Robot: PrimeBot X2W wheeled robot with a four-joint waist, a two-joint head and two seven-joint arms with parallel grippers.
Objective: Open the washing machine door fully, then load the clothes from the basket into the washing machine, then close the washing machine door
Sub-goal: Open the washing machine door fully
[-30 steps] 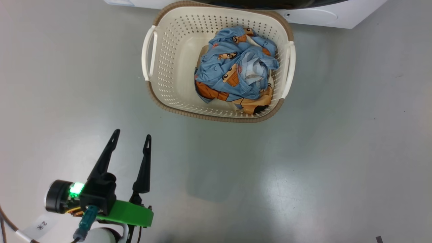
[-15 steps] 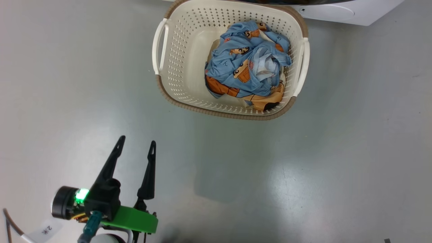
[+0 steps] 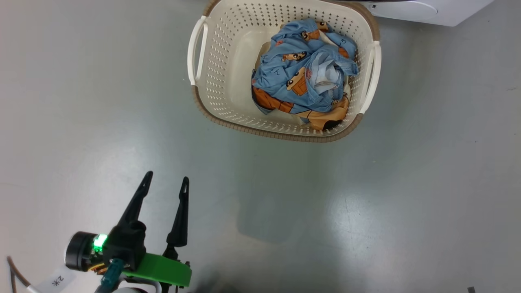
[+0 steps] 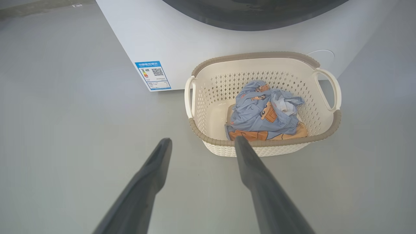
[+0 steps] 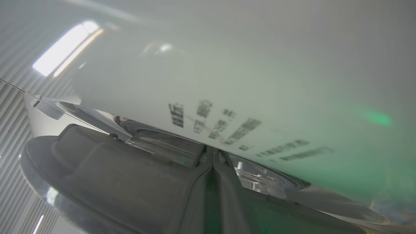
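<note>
The cream basket (image 3: 228, 101) with its brown rim stands on the grey floor, close against the white washing machine (image 4: 162, 35). The clothes (image 3: 303, 77), a blue bundle with orange prints, lie in its right half and show again as clothes (image 4: 263, 113) in the left wrist view. My left gripper (image 3: 167, 177) hovers open and empty over the floor, short of the basket's near left corner. My right gripper (image 5: 213, 152) is shut, its tips at the seam between the washing machine door's dark grey inner face (image 5: 97, 172) and the white body with printed text.
Bare grey floor (image 3: 366, 203) surrounds the basket on the left, right and near sides. A blue label sticker (image 4: 152, 75) marks the machine's lower front corner. A dark curved band (image 4: 253, 14) runs along the top of the left wrist view.
The head camera has shifted, so the basket sits further right and higher in the picture. My left gripper stays open at the lower left.
</note>
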